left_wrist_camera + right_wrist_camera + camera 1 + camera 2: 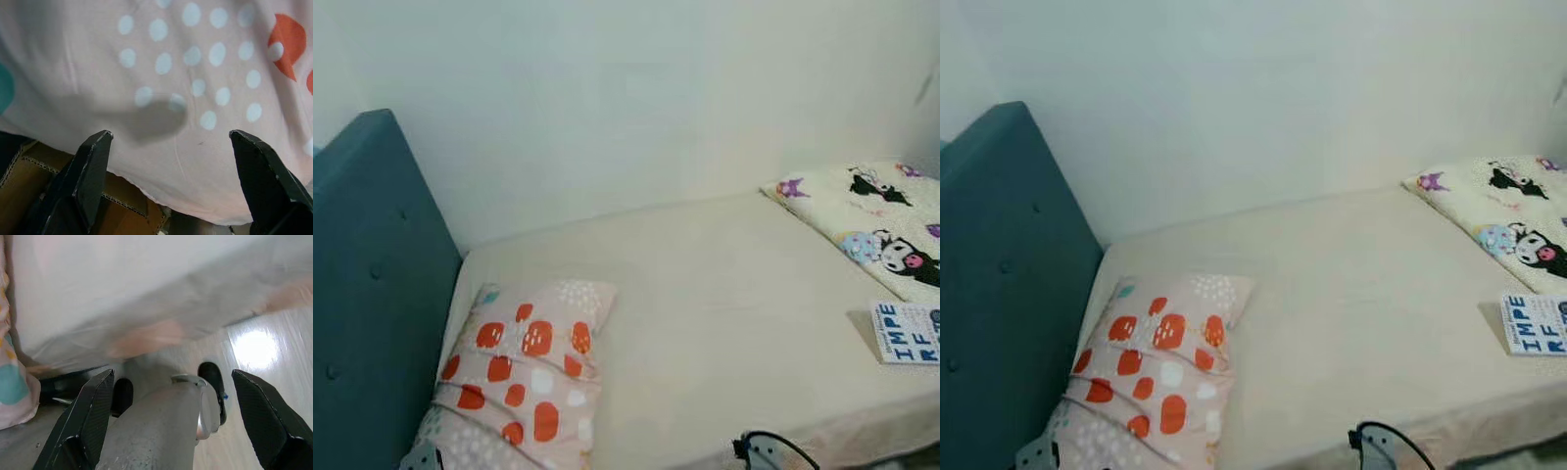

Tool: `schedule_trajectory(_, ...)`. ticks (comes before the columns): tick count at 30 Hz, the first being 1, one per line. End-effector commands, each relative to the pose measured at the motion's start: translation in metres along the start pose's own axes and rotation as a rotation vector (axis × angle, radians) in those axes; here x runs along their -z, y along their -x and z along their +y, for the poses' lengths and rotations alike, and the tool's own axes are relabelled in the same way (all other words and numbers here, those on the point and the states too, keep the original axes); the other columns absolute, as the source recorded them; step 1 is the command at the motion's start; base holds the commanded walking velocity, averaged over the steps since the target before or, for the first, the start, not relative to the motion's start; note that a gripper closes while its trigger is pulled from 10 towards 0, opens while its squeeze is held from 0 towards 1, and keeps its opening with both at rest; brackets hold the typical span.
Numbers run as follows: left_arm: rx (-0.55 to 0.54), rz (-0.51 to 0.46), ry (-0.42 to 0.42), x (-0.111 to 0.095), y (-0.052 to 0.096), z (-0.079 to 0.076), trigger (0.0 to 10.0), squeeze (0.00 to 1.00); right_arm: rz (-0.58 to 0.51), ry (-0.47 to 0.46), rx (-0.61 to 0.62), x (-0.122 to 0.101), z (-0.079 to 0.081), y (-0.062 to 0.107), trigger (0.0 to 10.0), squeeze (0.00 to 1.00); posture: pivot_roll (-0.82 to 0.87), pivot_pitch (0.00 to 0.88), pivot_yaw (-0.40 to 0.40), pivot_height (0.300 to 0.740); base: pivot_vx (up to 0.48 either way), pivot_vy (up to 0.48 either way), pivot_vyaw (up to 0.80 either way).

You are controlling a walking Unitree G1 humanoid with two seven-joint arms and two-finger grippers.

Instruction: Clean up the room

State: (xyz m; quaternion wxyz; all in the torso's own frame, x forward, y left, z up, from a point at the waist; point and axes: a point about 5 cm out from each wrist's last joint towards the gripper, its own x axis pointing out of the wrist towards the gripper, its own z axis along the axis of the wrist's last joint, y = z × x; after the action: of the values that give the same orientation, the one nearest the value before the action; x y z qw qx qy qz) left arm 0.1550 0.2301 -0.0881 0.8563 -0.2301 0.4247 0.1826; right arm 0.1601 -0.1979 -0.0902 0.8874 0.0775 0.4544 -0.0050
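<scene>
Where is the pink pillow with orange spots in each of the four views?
Left eye view: the pillow lies at lower left on the bed, beside the teal headboard.
Right eye view: same place, lower left, beside the headboard.
Left wrist view: its pink, white-dotted cloth lies just beyond the open left end effector.
Right wrist view: a strip of it at the picture's edge.
Shared landmark: the cream bed sheet.

Pink pillow (524, 367) with orange and white spots, teal headboard (367, 294), cream bedsheet (724, 304)
</scene>
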Motion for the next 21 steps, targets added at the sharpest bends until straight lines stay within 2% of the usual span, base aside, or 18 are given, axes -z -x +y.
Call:
schedule_trajectory(1,-0.015,0.013,-0.022,0.001,0.001,0.005,10.0,0.0,0.027,-0.01,0.008,0.007,-0.001,0.001,10.0,0.0,-0.05,0.0,0.023,0.729,-0.48,0.0,0.0)
schedule_trajectory(12,-0.02,0.018,-0.035,0.001,0.001,0.006,10.0,0.0,0.055,-0.006,0.021,0.015,-0.002,0.003,10.0,0.0,-0.05,0.0,0.03,0.729,-0.48,0.0,0.0)
schedule_trajectory(21,-0.017,0.011,-0.065,0.0,0.002,0.01,10.0,0.0,0.062,-0.006,0.022,0.017,-0.001,0.003,10.0,0.0,-0.05,0.0,0.03,0.729,0.0,0.0,0.0)
